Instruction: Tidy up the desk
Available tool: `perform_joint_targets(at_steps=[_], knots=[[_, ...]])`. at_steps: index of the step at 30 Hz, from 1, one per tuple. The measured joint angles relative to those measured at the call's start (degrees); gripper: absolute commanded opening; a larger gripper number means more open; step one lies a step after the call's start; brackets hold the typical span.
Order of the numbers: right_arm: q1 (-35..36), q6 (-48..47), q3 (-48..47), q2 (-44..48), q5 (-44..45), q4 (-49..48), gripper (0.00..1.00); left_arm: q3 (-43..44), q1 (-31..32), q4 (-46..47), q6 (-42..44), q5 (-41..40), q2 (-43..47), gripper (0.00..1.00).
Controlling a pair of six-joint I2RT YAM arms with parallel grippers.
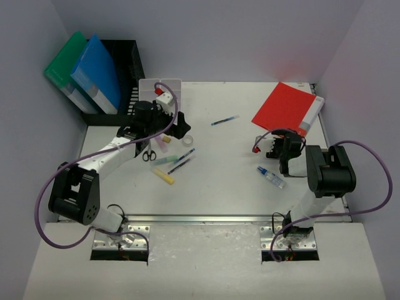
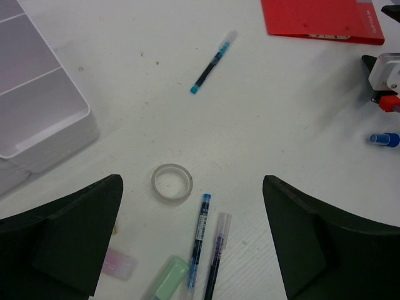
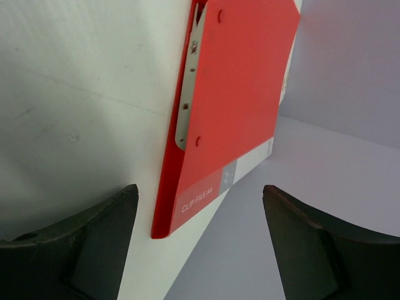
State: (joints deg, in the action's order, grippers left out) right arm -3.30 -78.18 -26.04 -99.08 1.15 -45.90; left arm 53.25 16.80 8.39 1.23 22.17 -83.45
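Note:
The white desk (image 1: pixel 231 162) has a silver rail along its near edge. My left gripper (image 1: pixel 180 130) is open and empty above a clear tape ring (image 1: pixel 187 141). The left wrist view shows the gripper (image 2: pixel 190 182) over the tape ring (image 2: pixel 171 183), with a blue pen (image 2: pixel 200 240), a purple pen (image 2: pixel 217 250), a green highlighter (image 2: pixel 167 278) and a pink eraser (image 2: pixel 119 262) between the jaws. My right gripper (image 1: pixel 267 145) is open and empty, just in front of a red clip file (image 1: pixel 287 106). The right wrist view shows the gripper (image 3: pixel 200 190) near the corner of the file (image 3: pixel 231 106).
A black mesh rack (image 1: pixel 128 62) with green and blue folders stands far left. Beside it is a white compartment tray (image 1: pixel 160 87). Scissors (image 1: pixel 149 155), a yellow highlighter (image 1: pixel 164 176), a teal pen (image 1: pixel 225 120) and a blue-capped bottle (image 1: pixel 270 177) lie on the desk. Walls close three sides.

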Motion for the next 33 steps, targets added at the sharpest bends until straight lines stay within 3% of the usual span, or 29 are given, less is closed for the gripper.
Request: perform_joint_targets(at_steps=[6, 11, 15, 18, 22, 33], knots=[[-2.3, -2.0, -1.9, -5.1, 1.7, -2.8, 0.7, 1.1, 0.0, 0.2, -0.1, -1.4, -1.3, 0.92], [-4.3, -3.4, -5.2, -10.9, 2.9, -6.4, 0.43, 1.5, 0.0, 0.6, -0.2, -2.2, -2.4, 0.92], [-4.8, -4.4, -5.4, -13.3, 3.5, -8.6, 0.34, 1.6, 0.0, 0.7, -0.2, -2.5, -3.1, 0.92], [-4.8, -4.5, -5.5, -14.5, 3.6, -9.7, 0.15, 1.8, 0.0, 0.9, -0.2, -2.7, -3.5, 0.92], [-4.8, -4.7, -6.0, -16.7, 4.2, -11.3, 0.0, 2.1, 0.0, 1.2, -0.2, -3.0, -4.6, 0.92], [-4.9, -2.7, -8.6, -16.5, 5.2, -9.8, 0.0, 2.2, 0.0, 1.3, 0.0, -3.8, -5.4, 0.92]])
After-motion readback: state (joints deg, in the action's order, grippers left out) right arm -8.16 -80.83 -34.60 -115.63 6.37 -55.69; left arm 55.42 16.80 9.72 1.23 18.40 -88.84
